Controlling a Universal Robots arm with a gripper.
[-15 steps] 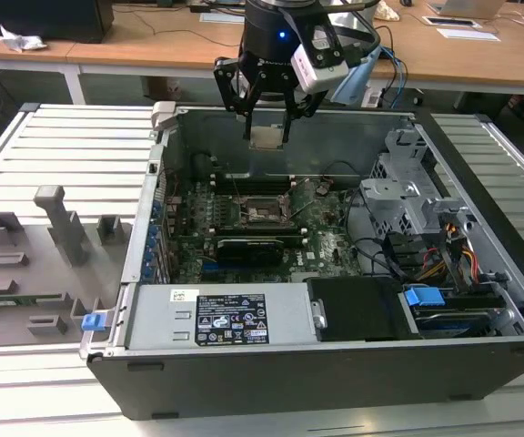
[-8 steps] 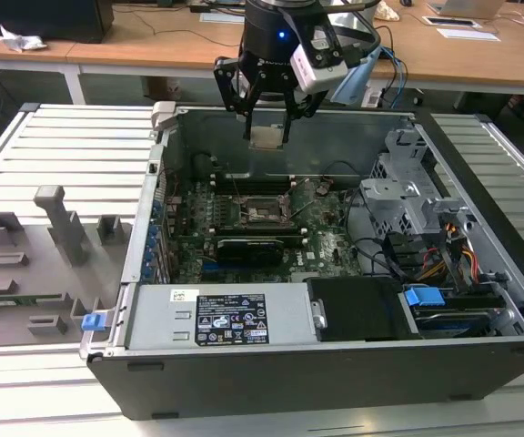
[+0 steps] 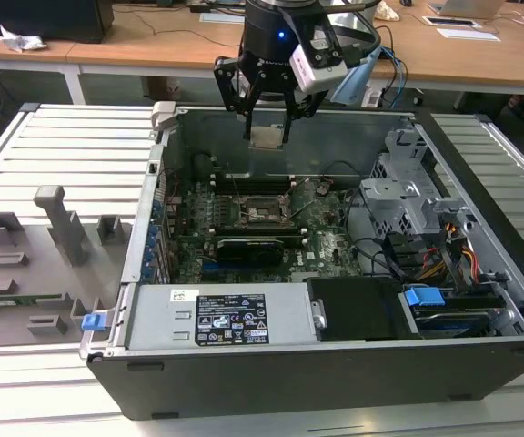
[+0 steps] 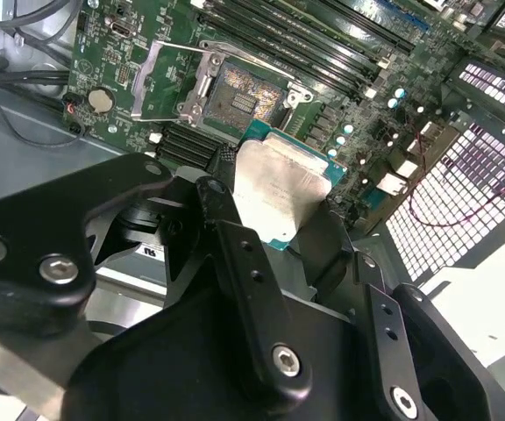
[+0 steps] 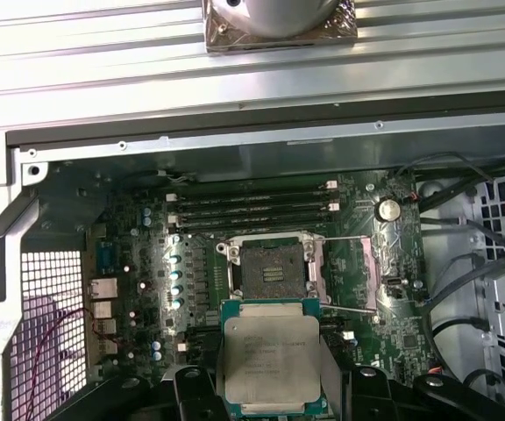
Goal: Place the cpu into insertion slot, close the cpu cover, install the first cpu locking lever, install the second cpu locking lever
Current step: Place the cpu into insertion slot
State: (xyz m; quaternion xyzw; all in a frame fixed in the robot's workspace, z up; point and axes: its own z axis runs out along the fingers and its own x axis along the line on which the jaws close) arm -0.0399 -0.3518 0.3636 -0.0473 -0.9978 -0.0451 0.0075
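Observation:
My gripper point(image 3: 267, 138) hangs above the open computer case, shut on the cpu point(image 3: 267, 136), a flat square chip with a pale metal top. Both wrist views show the cpu point(image 5: 268, 351) point(image 4: 274, 189) held by its edges between the black fingers point(image 4: 226, 219). Below it on the green motherboard lies the insertion slot point(image 3: 266, 214) point(image 5: 270, 267) point(image 4: 242, 92), uncovered, with its dark centre bare. Beside the slot, the cpu cover point(image 5: 351, 270) point(image 4: 159, 74), a silver frame plate, stands swung open. The cpu is well above the slot and touches nothing else.
A grey power supply box point(image 3: 230, 319) with a label fills the case's front. A metal drive cage point(image 3: 408, 196) and bundled cables point(image 3: 444, 250) sit at the exterior view's right. Long black memory slots point(image 5: 252, 208) lie beside the socket. A grey fixture tray point(image 3: 35, 255) lies outside the case.

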